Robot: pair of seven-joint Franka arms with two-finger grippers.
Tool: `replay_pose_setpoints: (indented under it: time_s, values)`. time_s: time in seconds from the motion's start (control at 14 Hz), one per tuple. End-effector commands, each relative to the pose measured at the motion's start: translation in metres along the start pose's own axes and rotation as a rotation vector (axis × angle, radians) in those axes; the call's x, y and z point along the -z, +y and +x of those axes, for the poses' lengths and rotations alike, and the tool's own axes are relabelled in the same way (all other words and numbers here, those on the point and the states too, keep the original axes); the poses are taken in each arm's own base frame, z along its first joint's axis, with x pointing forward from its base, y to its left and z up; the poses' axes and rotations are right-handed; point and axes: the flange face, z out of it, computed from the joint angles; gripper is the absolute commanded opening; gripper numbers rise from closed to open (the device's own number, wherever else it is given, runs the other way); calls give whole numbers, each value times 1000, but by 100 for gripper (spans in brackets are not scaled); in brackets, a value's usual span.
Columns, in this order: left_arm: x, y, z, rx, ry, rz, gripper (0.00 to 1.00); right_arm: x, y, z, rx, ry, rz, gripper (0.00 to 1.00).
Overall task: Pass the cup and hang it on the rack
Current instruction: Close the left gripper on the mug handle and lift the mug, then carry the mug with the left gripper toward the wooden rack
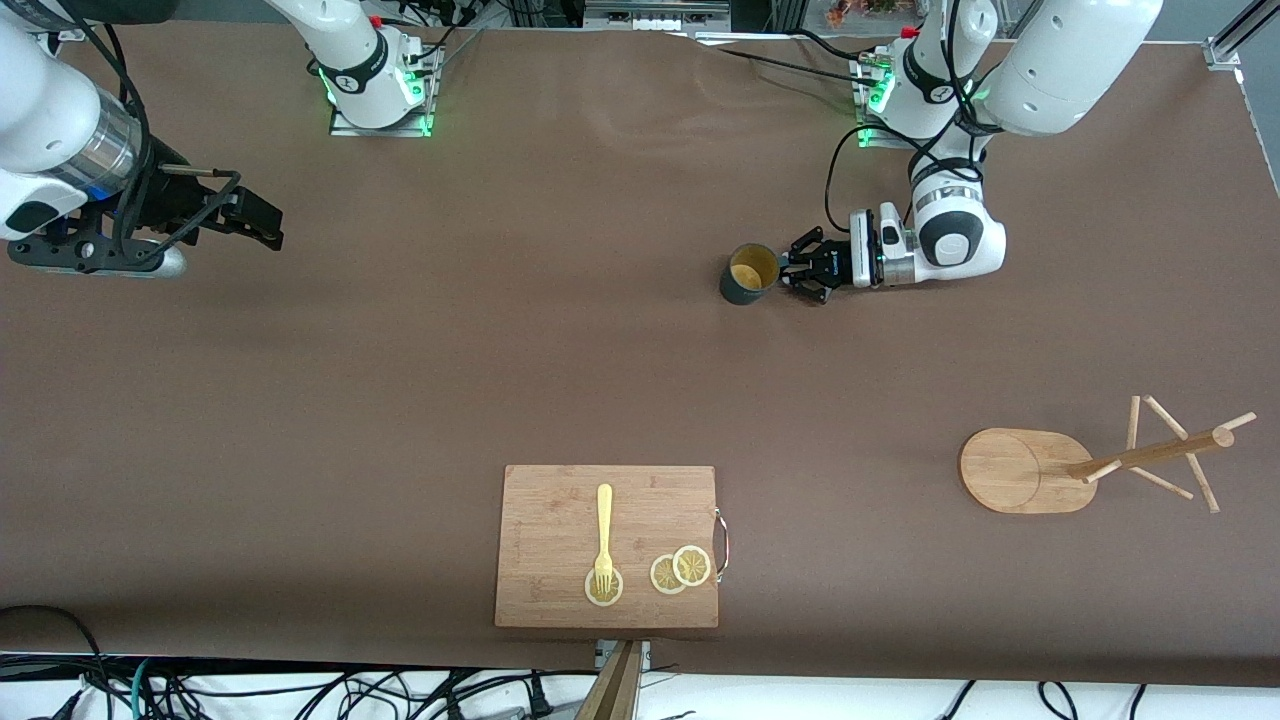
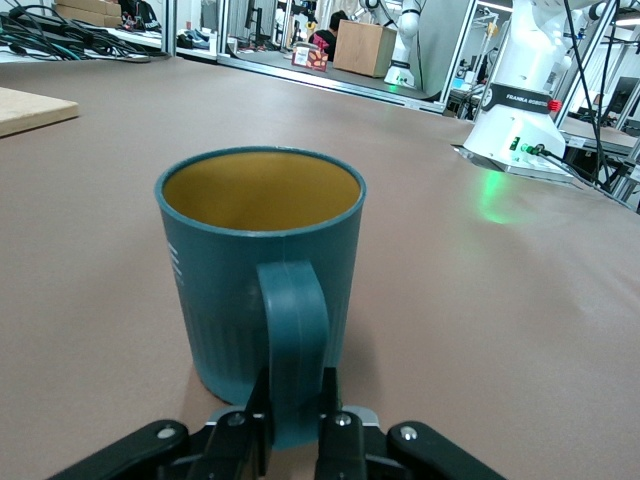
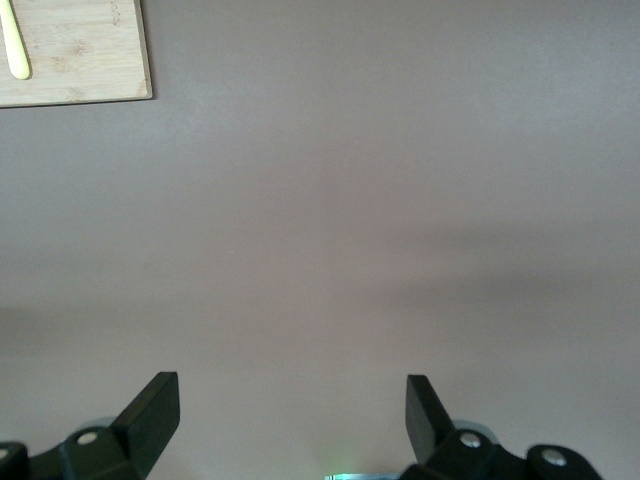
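The dark teal cup with a yellowish inside stands upright on the brown table near the left arm's base. My left gripper lies low beside it, shut on the cup's handle; in the left wrist view the fingers clamp the handle of the cup. The wooden rack stands at the left arm's end of the table, nearer the front camera, its pole and pegs leaning toward that end. My right gripper is open and empty, held above the table at the right arm's end; it also shows in the right wrist view.
A wooden cutting board lies near the table's front edge with a yellow fork and lemon slices on it. The board's corner shows in the right wrist view.
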Motion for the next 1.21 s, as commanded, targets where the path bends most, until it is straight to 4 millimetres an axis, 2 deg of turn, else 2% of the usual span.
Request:
replay_pose_setpoints:
  time_s: [0.0, 0.14, 0.36, 0.57, 0.71, 1.0, 1.14]
  values:
    - [9, -5, 0, -81, 31, 60, 0, 6, 3, -1, 7, -7, 5, 99]
    - [21, -12, 16, -36, 56, 58, 0, 5, 2, -1, 7, -7, 5, 99]
    - [68, -26, 50, 69, 19, 25, 0, 6, 2, -2, 8, -6, 5, 99]
    - [103, -29, 85, 205, 68, -14, 0, 6, 2, -1, 8, -7, 5, 100]
    - [124, -27, 100, 311, 146, -48, 0, 6, 2, -2, 8, -6, 5, 99]
    - [166, -19, 111, 552, 315, -134, 0, 5, 2, -1, 8, -7, 5, 99]
    - [189, -16, 110, 647, 383, -153, 0, 5, 2, -1, 8, -7, 5, 99]
